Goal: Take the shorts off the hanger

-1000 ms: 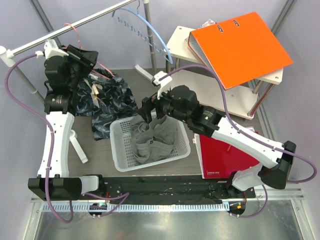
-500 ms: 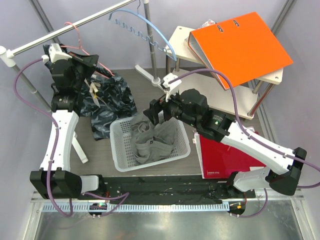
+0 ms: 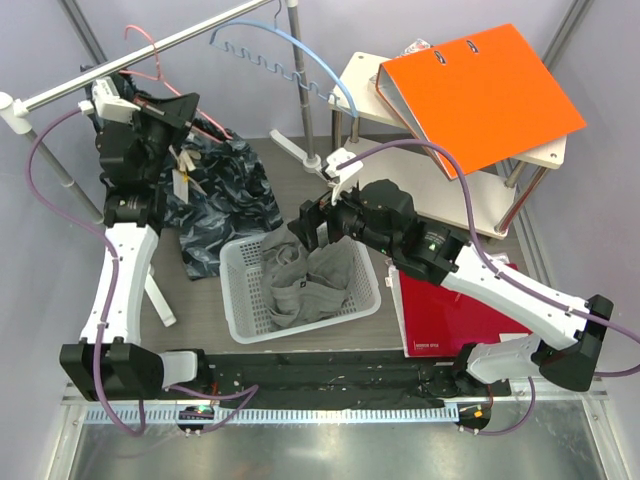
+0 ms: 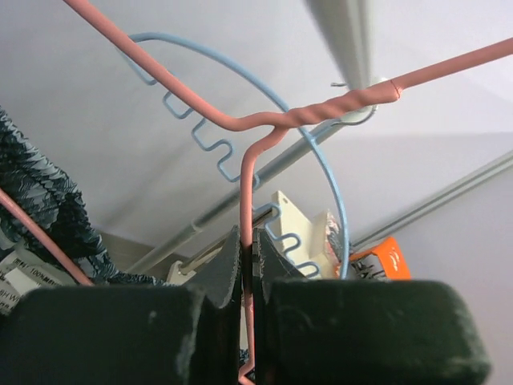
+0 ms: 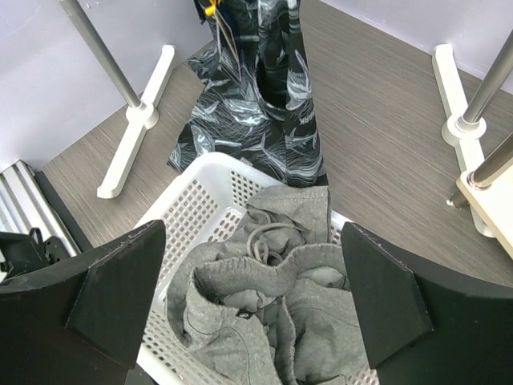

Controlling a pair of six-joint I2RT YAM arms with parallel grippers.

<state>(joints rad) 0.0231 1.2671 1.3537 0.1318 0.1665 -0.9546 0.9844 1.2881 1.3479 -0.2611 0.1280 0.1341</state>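
Far-left corner of tabletop: pink hanger up by the rail; whether its hook rests on the rail I cannot tell. Left fingers pressed together on the hanger's wire, just below the twisted neck. Shorts, dark with a pale print, hang under those fingers with tags showing; lower part lies crumpled on the tabletop, reaching the basket's far-left corner. Basket, white, near the middle of the near edge, holds grey cloth. Right fingers spread wide, holding nothing, poised over the basket's far rim above the grey cloth. Blue hanger on the rail's bar, near the upright, far middle. Orange binder at far-right corner
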